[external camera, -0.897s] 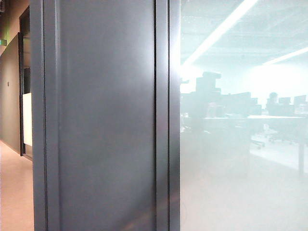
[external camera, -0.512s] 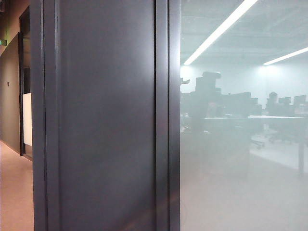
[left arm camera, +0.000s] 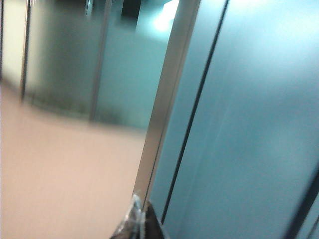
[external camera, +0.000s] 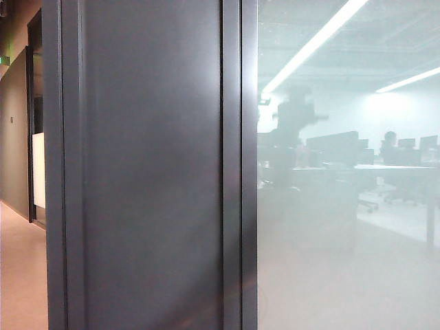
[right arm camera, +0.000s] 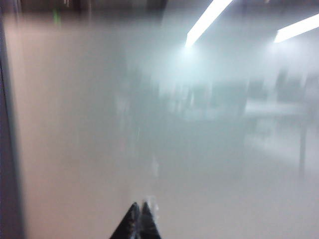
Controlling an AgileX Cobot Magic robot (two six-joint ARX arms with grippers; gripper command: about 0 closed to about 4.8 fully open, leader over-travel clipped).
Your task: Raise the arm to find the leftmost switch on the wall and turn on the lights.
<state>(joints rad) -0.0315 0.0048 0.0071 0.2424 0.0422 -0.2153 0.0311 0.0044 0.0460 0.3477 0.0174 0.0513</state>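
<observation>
The arm (external camera: 291, 127) shows only as a hazy dark silhouette in the frosted glass (external camera: 344, 240), right of the dark grey wall panel (external camera: 151, 172), blurred and tall. No switch shows in any view. In the left wrist view my left gripper (left arm camera: 139, 211) is shut with nothing in it, its tips close to a metal frame edge (left arm camera: 164, 99) beside teal glass panels. My right gripper (right arm camera: 140, 206) is shut and empty, pointing at the frosted glass (right arm camera: 149, 124).
A corridor with a beige floor (external camera: 20, 275) and a dark doorway (external camera: 34, 124) runs left of the panel. Through the glass appear bright ceiling light strips (external camera: 313, 45), desks (external camera: 392, 168) and chairs.
The arm's silhouette in the glass has risen and changed from a blocky stack to a taller, blurred shape. The bright glare on the glass from 0.9 s ago has faded.
</observation>
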